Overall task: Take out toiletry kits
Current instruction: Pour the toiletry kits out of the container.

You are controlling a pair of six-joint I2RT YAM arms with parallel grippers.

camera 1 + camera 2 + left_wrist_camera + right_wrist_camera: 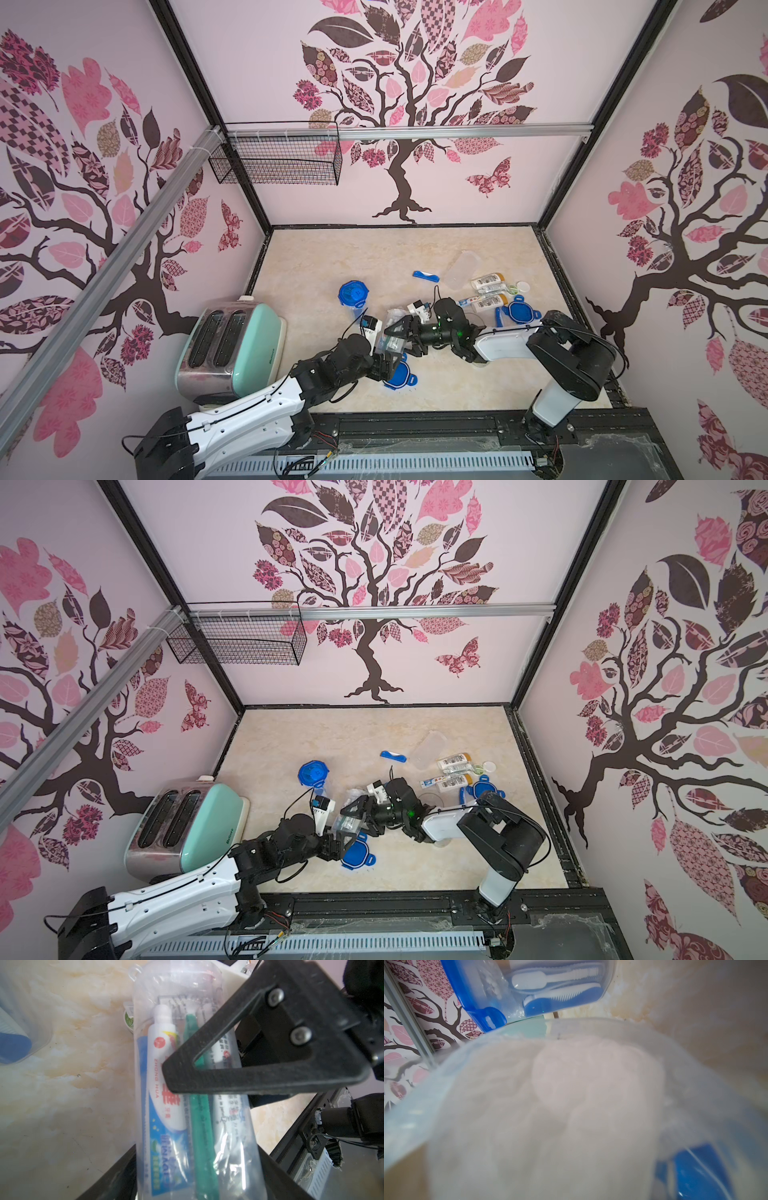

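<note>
A clear jar hangs lidless above the table's middle, with both grippers at it. Inside it lies a toiletry kit: a toothpaste tube, a green toothbrush and a white bottle. My left gripper is closing on one end of the jar, a finger on each side. My right gripper is opening at the jar's other end, one finger over its wall. More kit items lie on the table at the right: white bottles with tan caps, a blue toothbrush and a round tub.
A blue lid lies under the held jar. A closed blue-lidded jar stands to the left, and an empty jar and another blue lid are at the right. A mint toaster sits at the left, a wire basket on the wall.
</note>
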